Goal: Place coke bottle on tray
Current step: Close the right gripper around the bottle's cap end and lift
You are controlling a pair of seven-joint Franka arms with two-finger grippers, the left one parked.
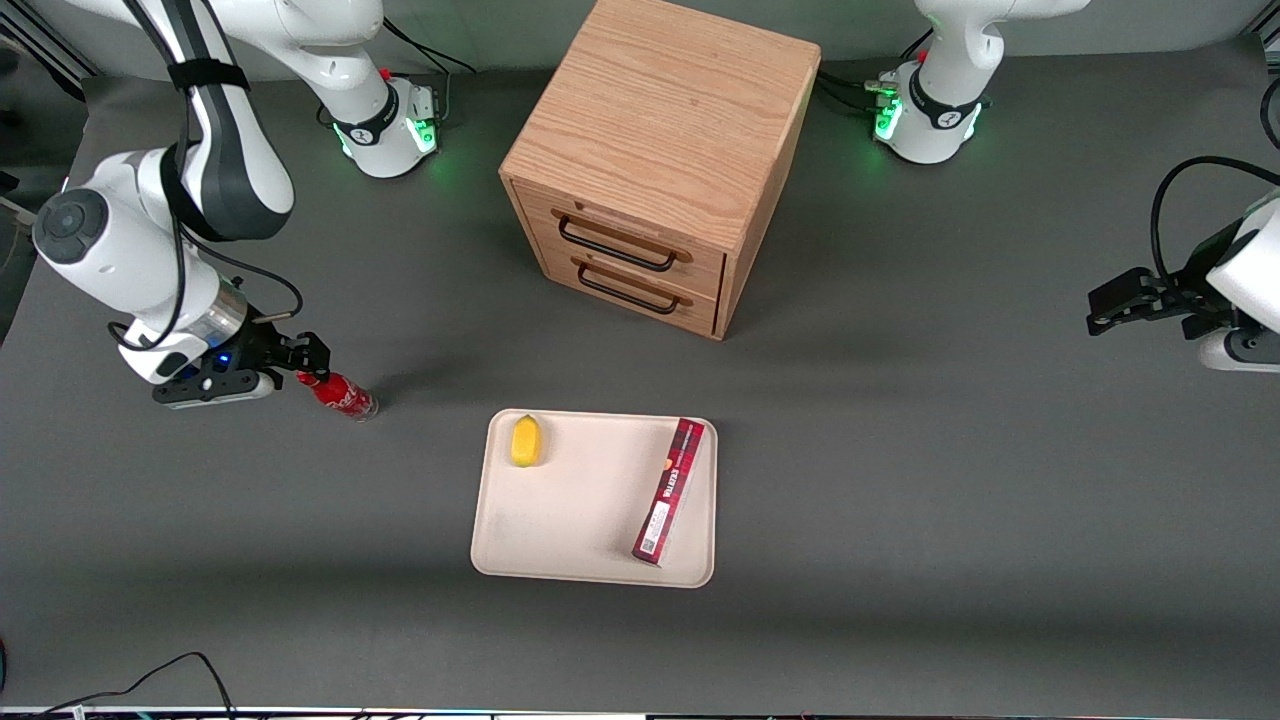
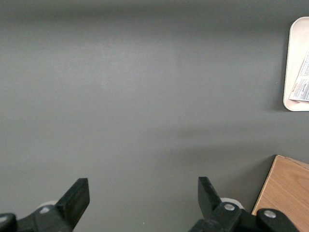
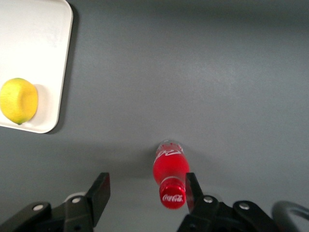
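Bottle first: the coke bottle stands on the grey table, well apart from the tray, toward the working arm's end. You see from the right wrist camera that the gripper has its fingers spread apart, and the bottle sits close against one finger instead of midway between them. I judge you should center the gripper on the bottle before closing, because a grip so far off center may push it over. The tray already holds a lemon near one corner and a long red box along one side. The bare middle between them looks the safest place to set the bottle, since it is narrow and may tip.
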